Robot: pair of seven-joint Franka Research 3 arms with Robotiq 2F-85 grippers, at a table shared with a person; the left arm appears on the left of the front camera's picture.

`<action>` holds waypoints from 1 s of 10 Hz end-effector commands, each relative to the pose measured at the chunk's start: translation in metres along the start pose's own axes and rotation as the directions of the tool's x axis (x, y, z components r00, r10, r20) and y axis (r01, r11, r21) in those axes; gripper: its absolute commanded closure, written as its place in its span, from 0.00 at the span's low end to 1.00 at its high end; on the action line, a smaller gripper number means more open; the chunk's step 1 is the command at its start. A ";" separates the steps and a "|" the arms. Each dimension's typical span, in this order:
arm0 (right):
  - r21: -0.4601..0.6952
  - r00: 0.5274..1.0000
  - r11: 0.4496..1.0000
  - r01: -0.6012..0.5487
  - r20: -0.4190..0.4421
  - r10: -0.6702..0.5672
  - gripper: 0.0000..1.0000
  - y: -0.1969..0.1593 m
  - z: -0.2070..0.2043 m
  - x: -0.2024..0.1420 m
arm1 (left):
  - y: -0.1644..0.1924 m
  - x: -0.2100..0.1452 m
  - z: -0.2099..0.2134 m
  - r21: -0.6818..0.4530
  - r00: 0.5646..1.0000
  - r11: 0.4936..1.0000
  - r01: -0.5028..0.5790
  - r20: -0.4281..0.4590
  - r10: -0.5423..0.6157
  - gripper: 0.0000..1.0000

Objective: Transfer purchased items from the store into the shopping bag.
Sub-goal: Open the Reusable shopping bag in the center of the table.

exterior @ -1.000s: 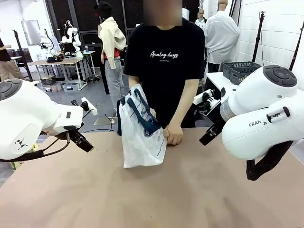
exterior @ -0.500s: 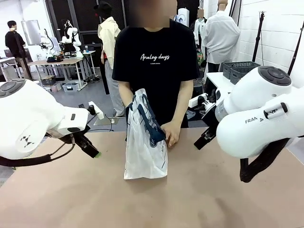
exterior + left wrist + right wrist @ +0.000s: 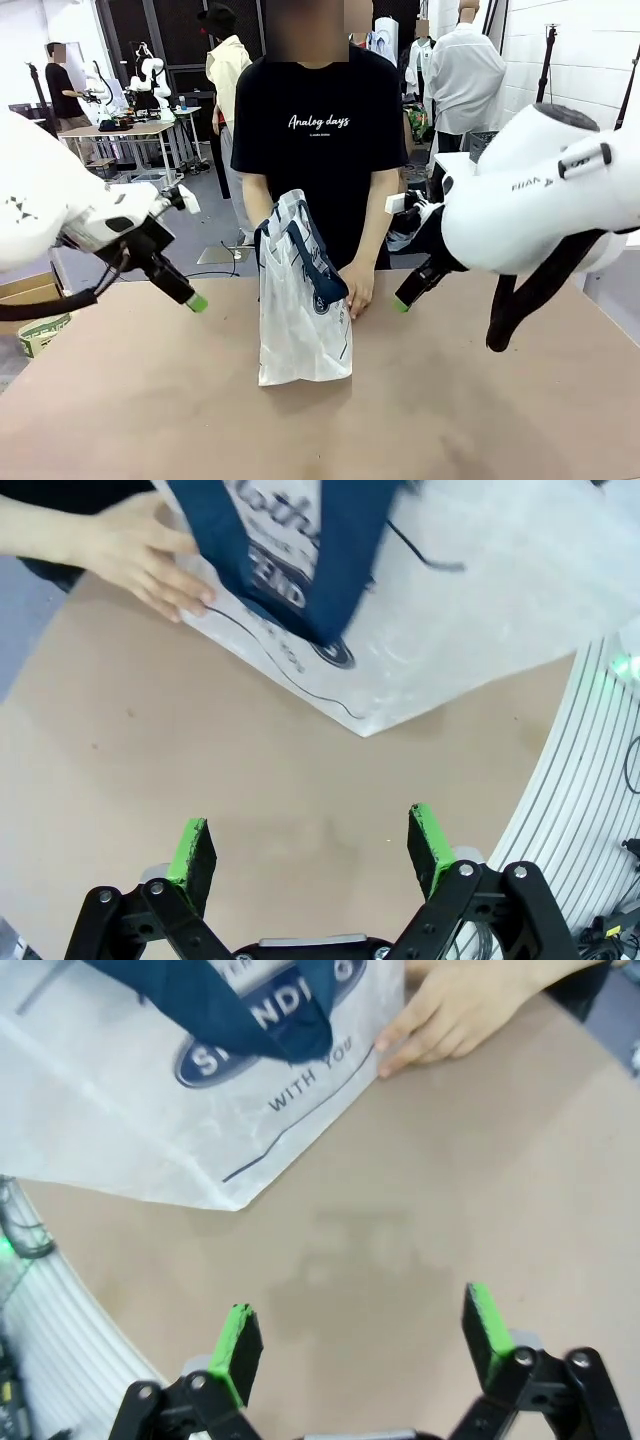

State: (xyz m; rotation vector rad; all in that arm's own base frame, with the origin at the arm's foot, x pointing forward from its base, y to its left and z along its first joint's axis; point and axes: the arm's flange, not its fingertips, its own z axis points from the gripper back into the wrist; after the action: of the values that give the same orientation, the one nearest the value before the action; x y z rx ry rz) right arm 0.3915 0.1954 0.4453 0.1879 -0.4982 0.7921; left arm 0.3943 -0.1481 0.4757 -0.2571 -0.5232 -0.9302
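Front view: the shopping bag (image 3: 300, 320) stands upright on the table (image 3: 470, 410), close to the person's edge, with its blue handles drooping over the front face. The person's hand (image 3: 357, 290) rests low against its right side and seems to steady it. The left gripper (image 3: 192, 299) hangs over the bare table, well apart from the bag on its left. The right gripper (image 3: 401, 302) hangs on the other side, near that hand. Neither carries anything. Whether goods lie inside the bag I cannot tell through the plastic.

Left wrist view: the fingers are spread wide with nothing between them and only tabletop below. A bottom corner of the bag lies ahead, and the person's fingers press on its face.

Right wrist view: this pair is equally wide and empty. The bag's corner lies ahead, and the person's fingertips touch its edge.

The step looks like readying the bag for filling. To do it well, take a strap or the rim rather than the thin, slippery wall. Come in slowly on the side away from the fingers, and let the person keep it upright.
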 end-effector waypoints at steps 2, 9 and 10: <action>0.020 0.998 1.000 -0.016 -0.055 0.017 0.00 -0.007 0.022 0.036 | -0.001 0.033 0.012 0.069 0.999 0.997 0.018 0.028 -0.020 0.00; 0.012 0.999 1.000 -0.013 -0.035 0.014 0.00 -0.010 0.035 0.062 | 0.004 0.071 0.018 0.110 0.996 0.992 0.060 0.054 -0.066 0.00; 0.012 0.999 1.000 -0.013 -0.035 0.014 0.00 -0.010 0.035 0.062 | 0.004 0.071 0.018 0.110 0.996 0.992 0.060 0.054 -0.066 0.00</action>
State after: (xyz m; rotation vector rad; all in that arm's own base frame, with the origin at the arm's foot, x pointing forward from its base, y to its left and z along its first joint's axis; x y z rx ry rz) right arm 0.4280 0.2209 0.5107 0.1667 -0.4689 0.8079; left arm 0.4300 -0.1903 0.5280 -0.1606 -0.6468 -0.9455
